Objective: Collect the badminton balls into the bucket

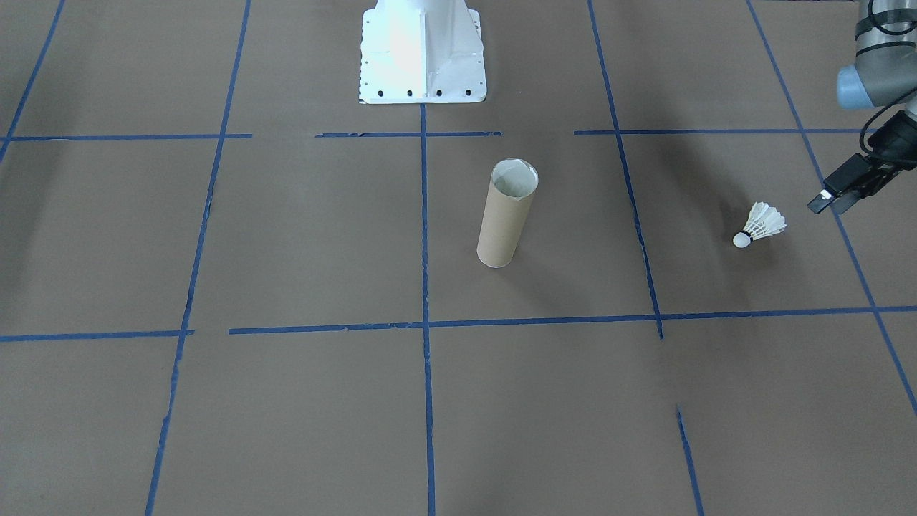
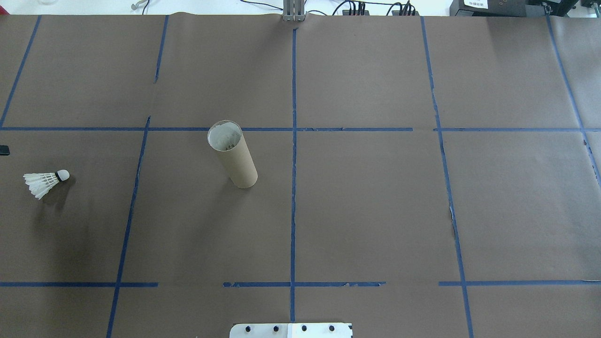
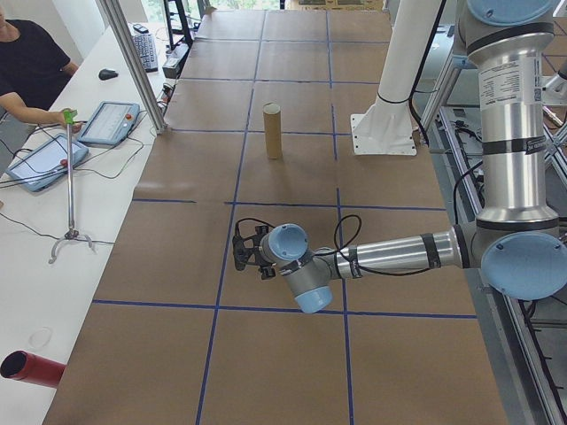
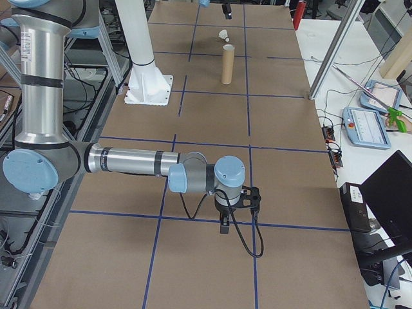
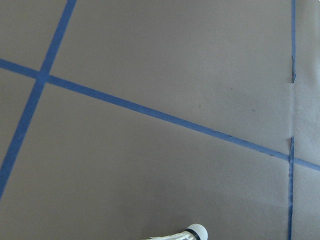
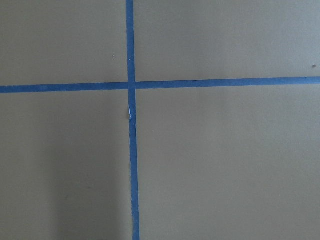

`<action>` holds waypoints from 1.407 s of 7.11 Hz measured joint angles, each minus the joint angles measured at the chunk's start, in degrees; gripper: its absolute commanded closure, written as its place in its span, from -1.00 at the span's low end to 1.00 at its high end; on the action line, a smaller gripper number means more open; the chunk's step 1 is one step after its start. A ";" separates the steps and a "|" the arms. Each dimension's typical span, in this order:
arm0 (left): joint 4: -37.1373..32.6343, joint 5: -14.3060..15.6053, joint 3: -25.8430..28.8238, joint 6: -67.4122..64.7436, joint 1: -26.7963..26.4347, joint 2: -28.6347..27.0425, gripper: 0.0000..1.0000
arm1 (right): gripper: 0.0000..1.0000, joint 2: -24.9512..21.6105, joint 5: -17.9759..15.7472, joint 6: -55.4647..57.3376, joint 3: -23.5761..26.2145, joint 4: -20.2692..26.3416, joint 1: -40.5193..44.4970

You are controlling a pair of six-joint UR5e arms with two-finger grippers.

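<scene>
Table (image 2: 375, 211): I see brown paper gridded with blue tape, and wide bare room around everything.
Tube (image 2: 233, 155): upright near the middle, open end up, well apart from the shuttlecock.
Left claw (image 1: 831, 201): hangs above the table just beside the shuttlecock's feathers, near the table's end; empty, and I cannot tell how far open.
Right claw (image 4: 223, 222): far from both, points down; opening I cannot tell.
Shuttlecock (image 1: 761, 223): lying on its side, cork toward the tube.

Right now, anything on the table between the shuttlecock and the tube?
No objects. In the overhead view, only bare brown paper and one blue tape line lie between the shuttlecock and the standing tube. The front-facing view agrees.
</scene>
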 measured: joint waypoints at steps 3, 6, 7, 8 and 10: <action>-3.30 2.36 1.16 -3.35 4.69 -0.10 -1.00 | -1.00 0.00 0.05 0.00 0.00 0.00 0.00; -3.41 3.32 2.08 -3.85 7.51 -1.00 -1.00 | -1.00 0.00 0.05 0.00 0.00 0.00 0.00; -3.37 3.52 2.49 -3.87 8.35 -1.46 -0.92 | -1.00 0.00 0.05 0.00 0.00 0.00 0.00; -3.35 3.59 2.84 -3.87 8.95 -2.00 -0.01 | -1.00 0.00 0.05 0.00 0.00 0.00 0.00; -3.40 3.62 3.00 -3.87 9.49 -2.55 1.00 | -1.00 0.00 0.05 0.00 0.00 0.00 0.00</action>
